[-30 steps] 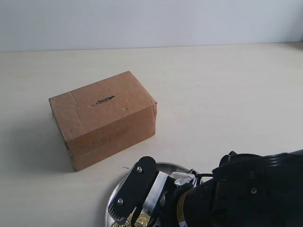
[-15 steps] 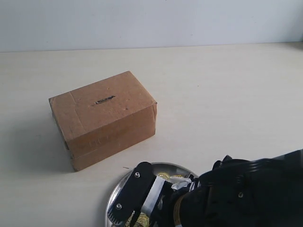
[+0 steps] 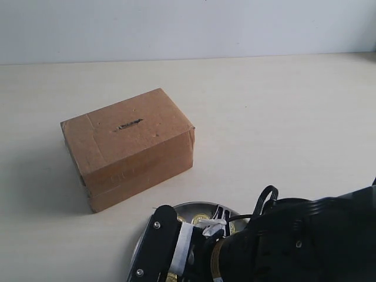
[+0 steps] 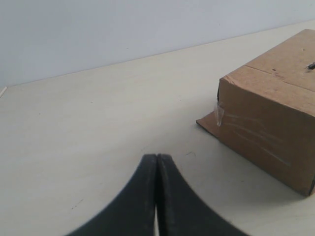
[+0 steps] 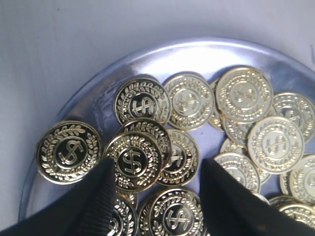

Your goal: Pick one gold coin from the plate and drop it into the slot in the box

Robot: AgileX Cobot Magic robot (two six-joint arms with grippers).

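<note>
The brown cardboard box stands left of centre on the table, its narrow dark slot on the top face. At the bottom edge the silver plate lies mostly under my right arm. In the right wrist view the plate holds several gold coins stamped with dollar signs. My right gripper is open just above the pile, its fingers straddling overlapping coins. My left gripper is shut with nothing in it, well above bare table, and the box is off to one side of it.
The pale table stretches back to a white wall. My bulky right arm fills the lower right corner of the exterior view and covers most of the plate.
My right arm has sunk lower and shifted left over the plate, bringing its fingers down toward the coins. The box has not moved.
</note>
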